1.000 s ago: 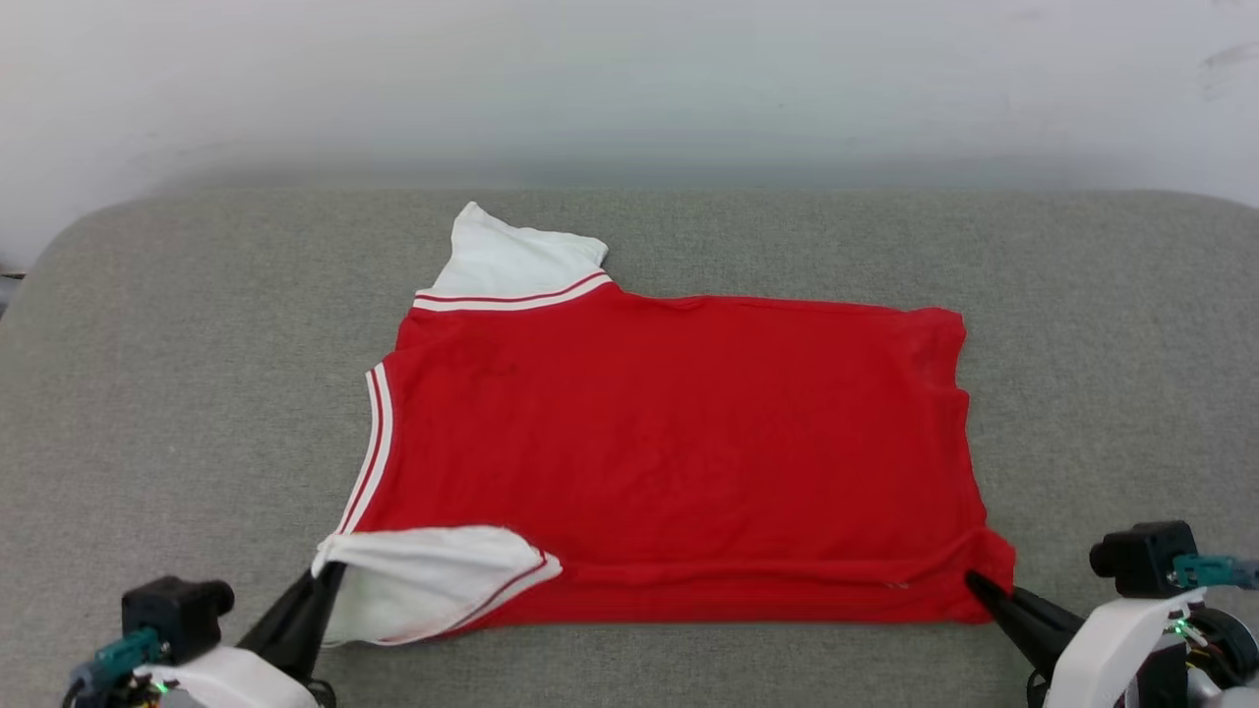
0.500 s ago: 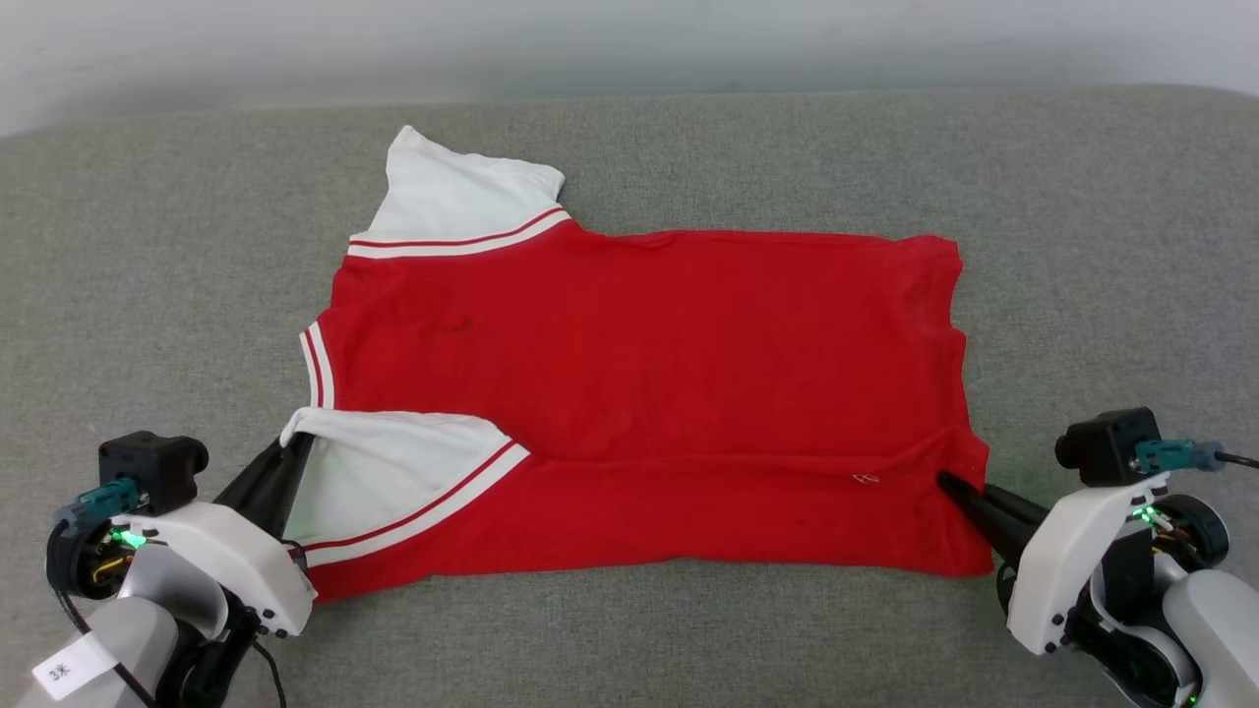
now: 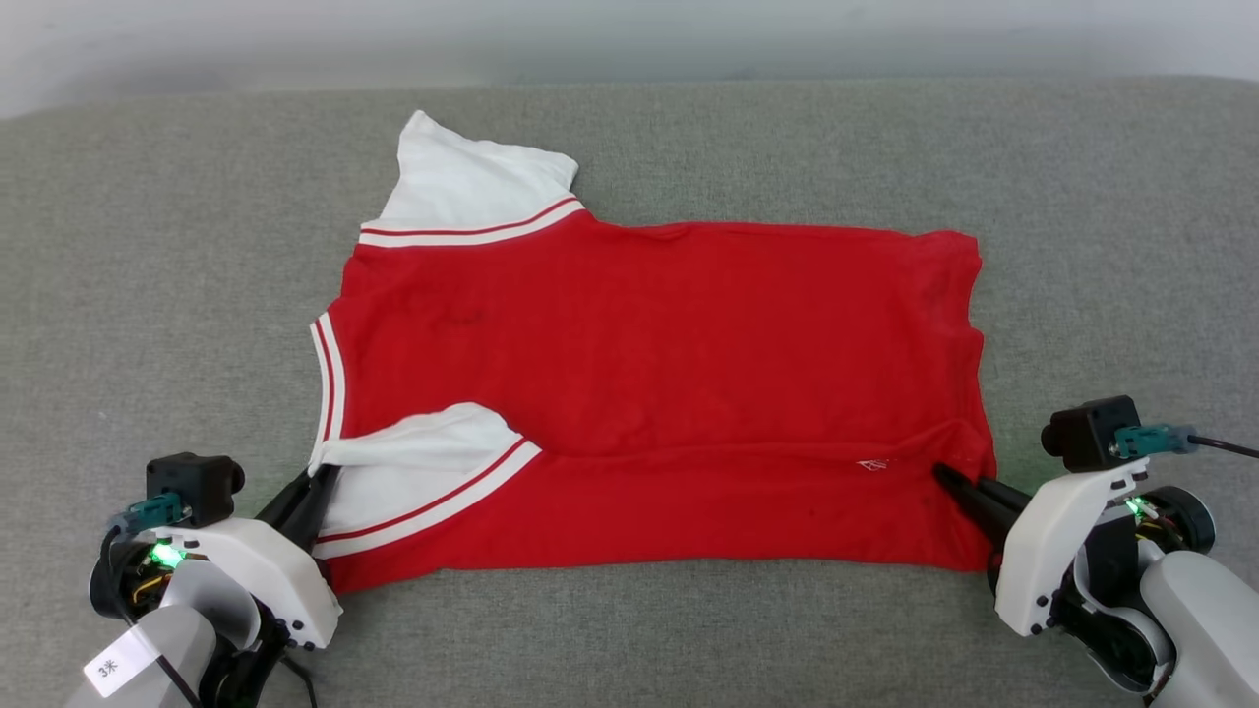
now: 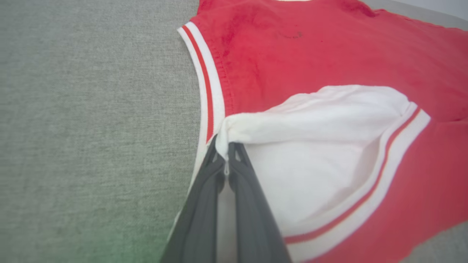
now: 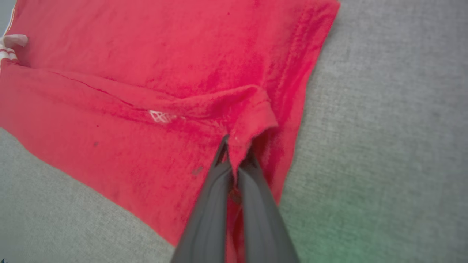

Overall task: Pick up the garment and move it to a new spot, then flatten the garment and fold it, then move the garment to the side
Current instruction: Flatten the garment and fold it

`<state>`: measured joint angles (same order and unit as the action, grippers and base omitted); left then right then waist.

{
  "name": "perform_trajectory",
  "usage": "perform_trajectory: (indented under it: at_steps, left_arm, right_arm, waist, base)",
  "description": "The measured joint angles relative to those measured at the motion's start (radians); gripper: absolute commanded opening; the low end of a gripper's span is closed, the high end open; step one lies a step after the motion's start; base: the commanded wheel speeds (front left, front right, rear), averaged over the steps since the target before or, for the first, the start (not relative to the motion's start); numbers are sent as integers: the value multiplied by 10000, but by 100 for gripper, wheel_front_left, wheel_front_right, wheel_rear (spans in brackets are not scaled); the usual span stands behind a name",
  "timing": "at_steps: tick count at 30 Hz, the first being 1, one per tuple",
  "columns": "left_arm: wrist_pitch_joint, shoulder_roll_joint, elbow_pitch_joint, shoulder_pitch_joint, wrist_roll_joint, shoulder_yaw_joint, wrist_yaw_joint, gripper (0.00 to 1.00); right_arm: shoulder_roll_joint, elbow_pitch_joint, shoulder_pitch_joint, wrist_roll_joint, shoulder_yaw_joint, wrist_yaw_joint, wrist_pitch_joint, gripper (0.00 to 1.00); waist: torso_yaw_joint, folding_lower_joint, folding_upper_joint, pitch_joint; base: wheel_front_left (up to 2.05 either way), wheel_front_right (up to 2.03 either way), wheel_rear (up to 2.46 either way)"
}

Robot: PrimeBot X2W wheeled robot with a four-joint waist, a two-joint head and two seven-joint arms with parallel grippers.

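The garment (image 3: 649, 383), a red jersey with white sleeves and red-white striped trim, lies spread on the grey surface with its plain red side up. Its near long edge is folded over onto the body. My left gripper (image 3: 325, 475) is shut on the tip of the near white sleeve (image 4: 310, 146), which is folded over the red cloth. My right gripper (image 3: 942, 474) is shut on the near right hem corner (image 5: 252, 120), pulled inward into a raised fold. The far white sleeve (image 3: 472, 187) lies flat at the back left.
A grey fabric-covered surface (image 3: 148, 295) carries the garment, with bare room to the left, right and in front. Its back edge meets a pale wall (image 3: 629, 39) at the top of the head view.
Both grippers have carried the near edge of the garment away from me and over the body, widening the fold. The head camera has tilted down, so the scene shifted in the picture.
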<state>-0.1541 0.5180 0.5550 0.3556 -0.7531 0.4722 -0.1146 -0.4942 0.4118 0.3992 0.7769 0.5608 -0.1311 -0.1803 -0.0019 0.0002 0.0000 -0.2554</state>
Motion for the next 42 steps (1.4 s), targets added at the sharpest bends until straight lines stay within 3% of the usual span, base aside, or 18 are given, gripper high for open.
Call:
perform_trajectory:
  at_steps: [1, 2, 3, 4, 9, 14, 19, 28, 34, 42]
  left_arm:
    - [-46, -17, 86, 20, 8, 35, -4, 0]
    - [-46, -23, 161, 39, 6, 54, -8, 25]
    - [-82, -23, 211, 58, 17, 90, -12, 73]
    - [-144, -21, 240, 83, 67, 107, -10, 100]
    - [-303, 163, 115, 275, 247, 98, 82, 100]
    - [190, 637, -523, 411, 267, 67, 134, 100]
    - [1709, 1273, -1438, 592, -130, 196, 58, 100]
    - [5601, 2347, -2765, 792, -1423, 949, -84, 100]
    - [6725, 2594, -2926, 828, -1682, 1413, -96, 100]
    - [7147, 2449, -1998, 817, -1787, 1831, -119, 100]
  right_arm:
    - [13, 88, -7, 15, -15, 0, 63, 0]
    - [29, 192, -13, 21, -65, -2, 111, 22]
    - [48, 282, -26, 21, -109, -2, 130, 100]
    - [59, 311, -50, 25, -130, -2, 128, 100]
    - [90, 174, -221, 40, -466, 0, 430, 100]
    - [40, -134, -641, -73, -830, 0, 614, 100]
    - [21, -468, -891, -313, -1093, 0, 596, 100]
    - [234, -876, -1019, -715, -1325, 0, 366, 100]
    - [330, -1089, -1014, -828, -1396, 0, 198, 100]
    - [359, -1277, -852, -940, -1430, 0, 61, 100]
  waist:
    - [13, 0, 0, 56]
    - [24, -1, 0, 116]
    - [38, -1, 0, 183]
    - [53, 0, 0, 250]
    - [180, -1, 0, 656]
    - [340, -2, 0, 1062]
    - [474, -2, 0, 1291]
    - [482, -3, 0, 1454]
    - [311, -2, 0, 1367]
    - [-26, -2, 0, 1026]
  base:
    - [0, 0, 0]
    - [0, 0, 0]
    - [0, 0, 0]
    - [0, 0, 0]
    - [0, 0, 0]
    - [0, 0, 0]
    - [0, 0, 0]
    - [0, 0, 0]
    - [0, 0, 0]
    - [0, 0, 0]
